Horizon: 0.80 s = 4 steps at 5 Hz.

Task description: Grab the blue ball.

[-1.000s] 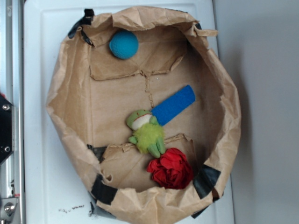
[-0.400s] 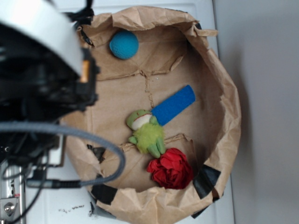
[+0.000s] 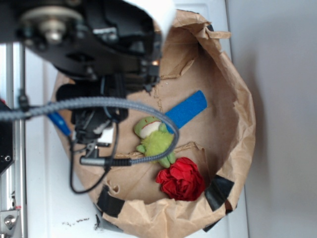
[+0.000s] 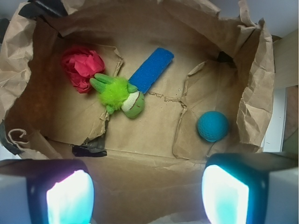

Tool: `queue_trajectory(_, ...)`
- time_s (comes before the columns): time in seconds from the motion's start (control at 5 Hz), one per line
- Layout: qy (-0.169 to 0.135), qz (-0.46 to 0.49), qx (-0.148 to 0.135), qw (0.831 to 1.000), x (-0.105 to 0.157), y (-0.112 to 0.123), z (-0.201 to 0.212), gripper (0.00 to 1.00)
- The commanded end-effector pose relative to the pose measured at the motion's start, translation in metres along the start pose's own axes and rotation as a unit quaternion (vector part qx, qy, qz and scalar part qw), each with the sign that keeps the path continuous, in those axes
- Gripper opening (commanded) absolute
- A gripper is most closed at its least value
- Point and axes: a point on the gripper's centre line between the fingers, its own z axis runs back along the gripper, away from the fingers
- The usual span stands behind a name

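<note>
Nothing was grabbed yet: the small fuzzy teal-blue ball [image 4: 212,126] sat untouched on the floor of the crumpled brown paper bag [image 4: 254,93], near its right wall in the wrist view. The gripper [image 4: 147,196] hung above, jaws wide apart and empty. Descent and closing remained.

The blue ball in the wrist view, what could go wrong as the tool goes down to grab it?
1. The blue ball sits close to the crumpled wall of the paper bag, so one finger of the open tool might catch the paper.
2. A raised torn flap lies right beside the ball and could snag or shift.
3. Being round, the ball may roll away if nudged off-centre.
</note>
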Motion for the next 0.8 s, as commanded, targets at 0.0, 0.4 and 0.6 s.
queue_trajectory(0.0, -0.026, 0.01, 0.009, 1.0, 0.005, 0.005, 0.013, 1.0)
queue_trajectory(0.4, -0.053, -0.048, 0.003, 0.997, 0.037, 0.03, -0.043, 1.0)
queue_trajectory(0.6, -0.051, -0.077, 0.004, 0.996, 0.041, 0.044, -0.051, 1.0)
